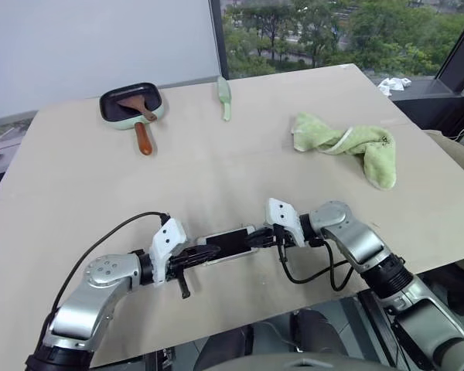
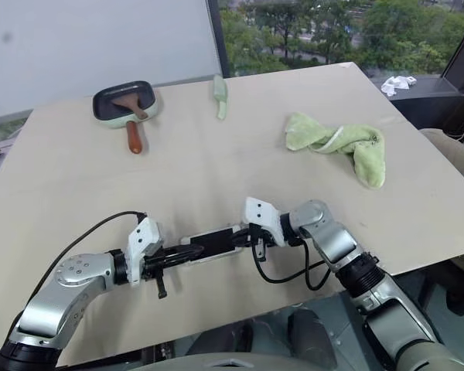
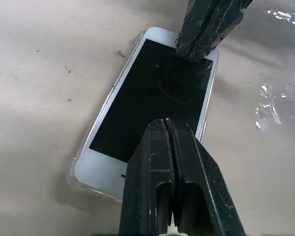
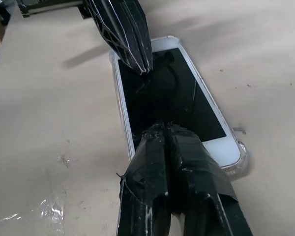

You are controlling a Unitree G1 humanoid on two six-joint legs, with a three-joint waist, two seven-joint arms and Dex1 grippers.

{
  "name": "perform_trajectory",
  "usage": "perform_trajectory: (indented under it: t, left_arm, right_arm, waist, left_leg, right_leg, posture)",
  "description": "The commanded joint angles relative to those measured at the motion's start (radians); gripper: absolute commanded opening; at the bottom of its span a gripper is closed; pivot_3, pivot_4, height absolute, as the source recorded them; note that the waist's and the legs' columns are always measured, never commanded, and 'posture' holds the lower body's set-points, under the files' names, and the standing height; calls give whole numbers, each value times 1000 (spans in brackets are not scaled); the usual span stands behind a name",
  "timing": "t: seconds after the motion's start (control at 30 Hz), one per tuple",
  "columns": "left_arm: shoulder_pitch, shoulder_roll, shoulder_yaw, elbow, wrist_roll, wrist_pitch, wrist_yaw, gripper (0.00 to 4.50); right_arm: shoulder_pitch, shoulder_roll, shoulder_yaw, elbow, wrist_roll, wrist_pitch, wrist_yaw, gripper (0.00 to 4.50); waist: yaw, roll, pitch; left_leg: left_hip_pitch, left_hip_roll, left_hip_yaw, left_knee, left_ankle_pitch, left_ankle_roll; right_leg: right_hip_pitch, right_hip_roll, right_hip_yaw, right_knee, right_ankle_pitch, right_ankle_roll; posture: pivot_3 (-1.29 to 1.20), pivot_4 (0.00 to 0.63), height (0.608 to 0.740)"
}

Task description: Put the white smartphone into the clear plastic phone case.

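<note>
The white smartphone [image 3: 152,103] lies screen up on the table, near its front edge, between my two arms. The clear plastic phone case [image 3: 74,180] shows as a thin transparent rim around the phone's edges and corners [image 4: 241,160]. My left gripper [image 3: 168,127] is shut, with its tip over the phone's black screen at one end. From the opposite end my right gripper [image 4: 160,129] also points onto the screen and is shut. In the head views the two grippers [image 1: 209,252] [image 1: 255,239] are a little apart over the phone [image 1: 230,242].
At the back left stands a black and green frying pan with a brown handle and a brown spatula in it. A small green tool [image 1: 225,99] lies at the back centre. A crumpled green cloth [image 1: 348,144] lies at the right. Cables hang from both wrists.
</note>
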Motion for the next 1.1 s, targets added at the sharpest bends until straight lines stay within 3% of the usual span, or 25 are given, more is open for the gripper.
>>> perform_trajectory:
  t: [0.03,0.47,1.1]
  left_arm:
    - [-5,3,-2,-7,-1,-12,0,0]
    - [-7,-7,-5,-6,3,-13,6,0]
    - [-10,-6,-3,9,0,-22,-1,0]
  right_arm:
    - [46,-31,163,105,-116,155,-19,108]
    - [-12,-74,242,91,-195,280,-69,108]
    - [62,-188,146,-21,-102,326,-65,108]
  waist:
    - [0,1,0]
    - [2,7,-10]
    - [34,8,-9]
  left_leg:
    - [3,0,0,-1,0,0]
    - [9,1,-2,-1,0,0]
    - [6,-2,-9,-1,-3,-4]
  right_leg:
    - [2,0,0,0,0,0]
    - [11,1,-3,-4,-3,4]
    - [13,-2,-6,-8,-7,9]
  posture:
    - [0,150,740]
    - [0,150,740]
    - [0,150,740]
